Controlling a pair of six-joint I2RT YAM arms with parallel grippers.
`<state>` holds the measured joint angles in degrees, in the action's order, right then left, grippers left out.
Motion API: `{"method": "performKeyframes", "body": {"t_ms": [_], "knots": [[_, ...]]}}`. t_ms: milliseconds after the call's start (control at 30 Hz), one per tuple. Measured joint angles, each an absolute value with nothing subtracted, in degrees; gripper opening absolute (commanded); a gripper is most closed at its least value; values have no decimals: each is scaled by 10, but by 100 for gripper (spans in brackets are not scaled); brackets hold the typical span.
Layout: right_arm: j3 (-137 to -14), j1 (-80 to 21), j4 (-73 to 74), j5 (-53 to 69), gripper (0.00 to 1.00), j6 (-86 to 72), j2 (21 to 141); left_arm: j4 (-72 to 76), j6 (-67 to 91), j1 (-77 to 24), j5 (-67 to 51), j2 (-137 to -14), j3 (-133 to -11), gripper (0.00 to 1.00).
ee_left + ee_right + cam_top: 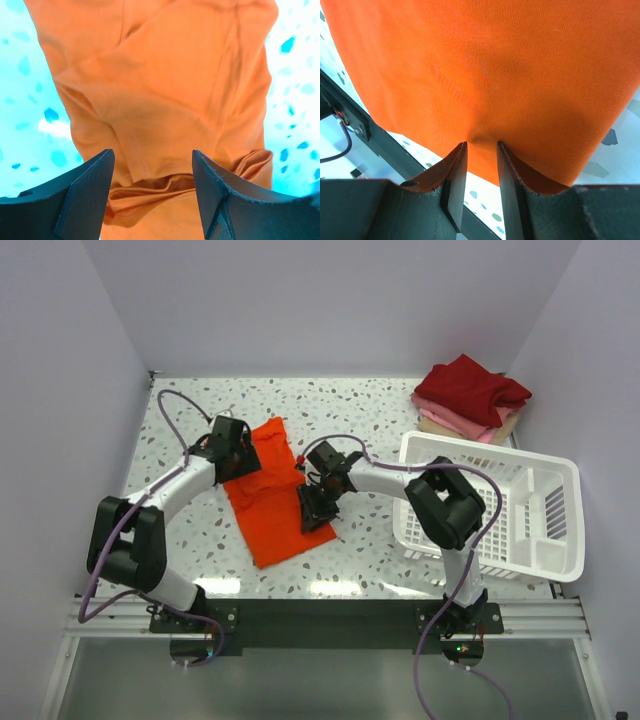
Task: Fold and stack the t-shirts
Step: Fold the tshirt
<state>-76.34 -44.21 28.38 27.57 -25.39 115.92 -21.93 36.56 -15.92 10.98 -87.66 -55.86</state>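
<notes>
1. Here's the orange t-shirt (270, 520), lying as a long strip on the speckled surface (380, 420), left of centre and between the two arms. It looks part-folded to me, not finished.
2. The folded stack (470, 398) of dark red, pink and beige shirts sits in the far right corner. It is well apart from the action, beyond the white basket (545, 495).
3. The left gripper (240, 458) is over the shirt's far left edge with its jaws standing wide apart and nothing caught. From the wrist, the fingers (80, 195) frame a bunched, layered hem just below them.
4. The right gripper (315, 508) is at the shirt's right edge. Its fingertips (456, 170) are drawn close, with a pucker of orange cloth running in between them. I'd call that pressing on the orange t-shirt, not clamped.
5. First risk: neither side is held yet. If the right arm grips and pulls alone, the loose left end would drag and skew, and the fold would come out crooked.
6. Second risk: there's no pinch yet, with the right fingertips still apart. A quick lift now could leave the cloth behind.
7. Third risk: the left jaws close on that layered hem and take only the top layer. The under-layer would then stay behind and the fold would open up.
8. One more to watch: the right arm's elbow sits just beside the basket. A wide swing toward the stack could knock it.
</notes>
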Motion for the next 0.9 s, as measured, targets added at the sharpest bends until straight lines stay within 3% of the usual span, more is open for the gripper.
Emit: {"method": "performKeyframes", "body": {"t_ms": [300,567,900], "knots": [[-791,-444,339,245,40,-234,1160,-266,364,-178,112,-807,-573,67],[-790,-439,401,174,54,-209,1131,-345,425,-312,123,-679,-483,69],[-739,-376,415,123,55,-192,1040,-423,551,-434,108,-592,-383,69]]}}
